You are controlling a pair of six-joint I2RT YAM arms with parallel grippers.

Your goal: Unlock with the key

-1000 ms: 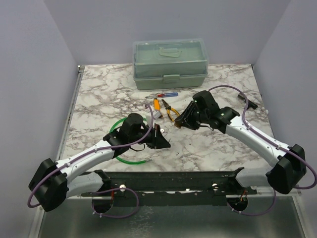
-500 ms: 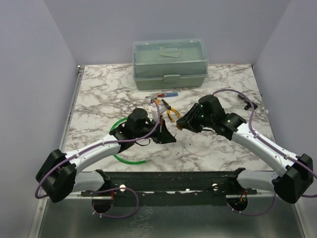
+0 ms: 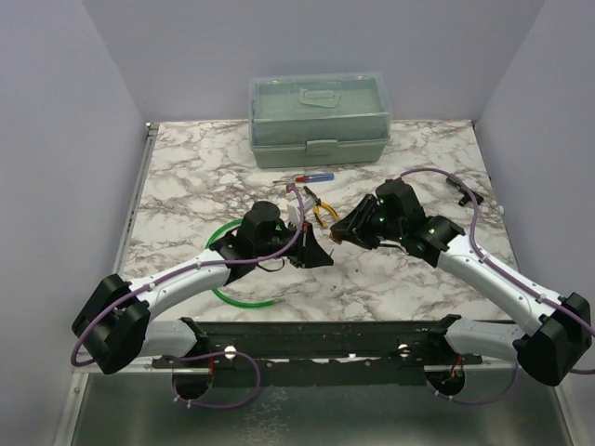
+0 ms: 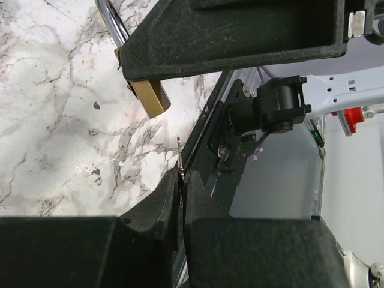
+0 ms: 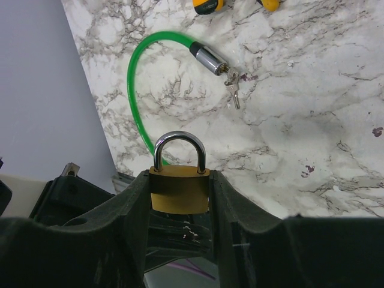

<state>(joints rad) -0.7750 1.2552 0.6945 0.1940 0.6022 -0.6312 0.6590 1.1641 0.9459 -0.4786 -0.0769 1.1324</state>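
My right gripper point(image 5: 180, 180) is shut on a brass padlock point(image 5: 179, 189) with a closed steel shackle, held above the marble table. The padlock also shows in the left wrist view point(image 4: 149, 96), between the right fingers. My left gripper point(image 4: 182, 180) is shut on a thin key point(image 4: 180, 157), whose blade sticks out past the fingertips and sits a short way below the padlock's bottom, apart from it. In the top view the two grippers, left point(image 3: 316, 253) and right point(image 3: 339, 232), meet near the table's middle.
A green cable lock point(image 5: 137, 72) with its own keys point(image 5: 233, 90) lies on the table, left of centre point(image 3: 223, 295). Yellow-handled pliers point(image 3: 321, 209) and a screwdriver point(image 3: 307, 178) lie behind the grippers. A green toolbox point(image 3: 319, 118) stands at the back.
My left gripper has moved right and forward with the key, up to the padlock. My right gripper has shifted slightly and turned the padlock toward it.
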